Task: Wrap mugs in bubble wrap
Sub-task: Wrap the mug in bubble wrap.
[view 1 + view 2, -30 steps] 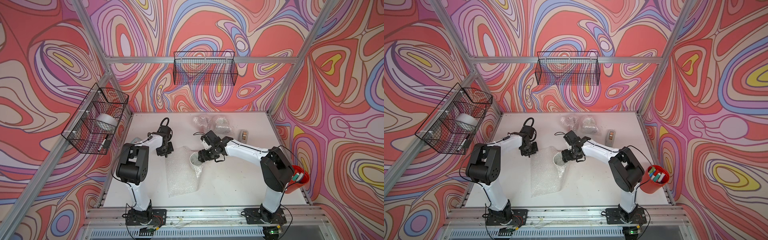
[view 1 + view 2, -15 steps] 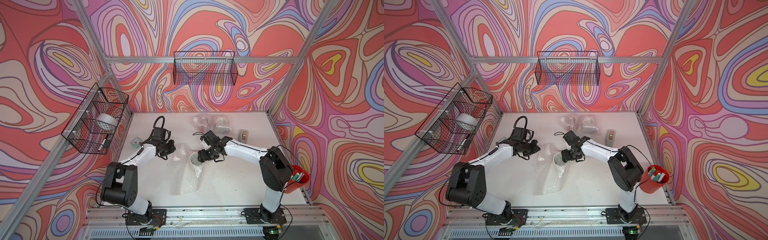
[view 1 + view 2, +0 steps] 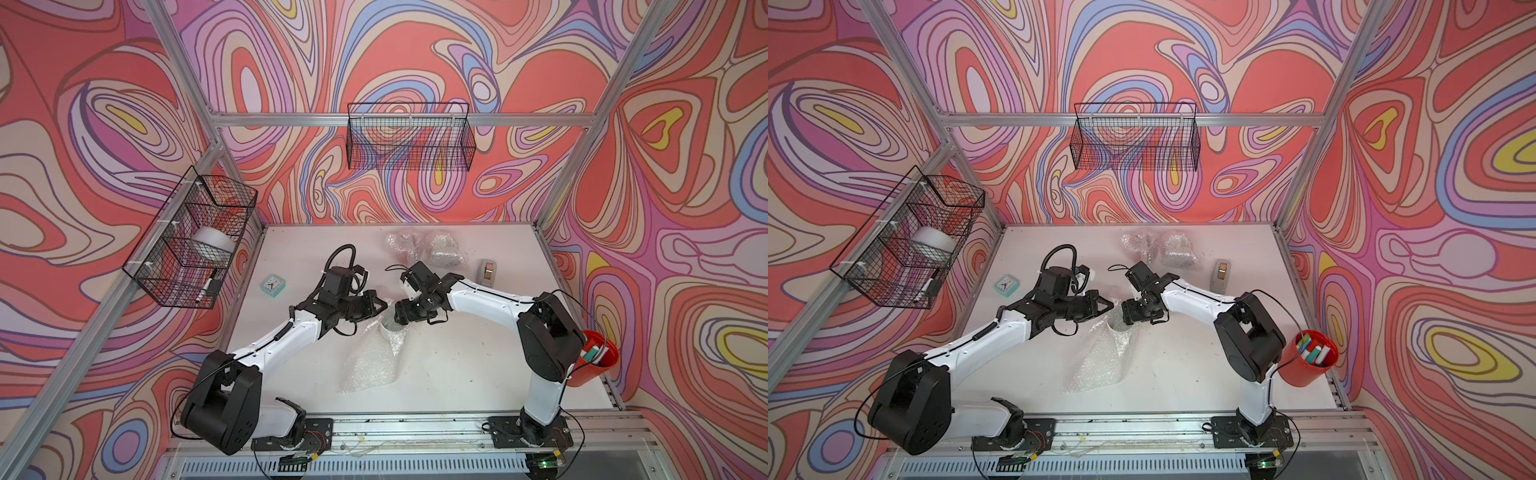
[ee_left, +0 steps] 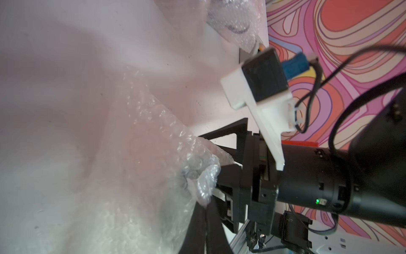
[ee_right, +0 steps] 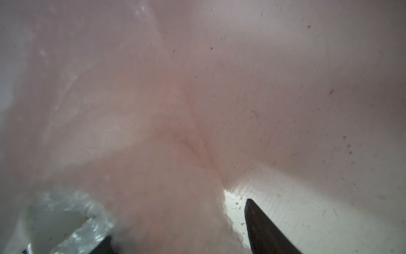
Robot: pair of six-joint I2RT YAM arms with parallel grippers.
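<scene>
White bench (image 3: 457, 374) in a cell with swirl-patterned walls, shown in both top views. Left end effector (image 3: 384, 308): fingers together, clamped on a bunched edge of the bubble wrap sheet (image 3: 368, 365), which rises from the bench to its tips. The left wrist view shows the crumpled film (image 4: 193, 169) meeting the closed fingers (image 4: 197, 233). Right end effector (image 3: 400, 321): tip to tip with the left one and just beside it, fingers apart. In the right wrist view a strip of bare bench separates one finger (image 5: 263, 231) from the film lying between the pair. White mug (image 3: 388, 327): directly beneath and between both end effectors, mouth visible from above, body hidden by the sheet. Beyond the right end effector, toward the back wall, lie two bubble-wrapped bundles (image 3: 401, 243) (image 3: 444, 251), contents unclear. Grey tape dispenser (image 3: 487, 272): on the right end effector's outer side, well apart. Mint clock (image 3: 273, 284): on the left end effector's outer side, well apart.
</scene>
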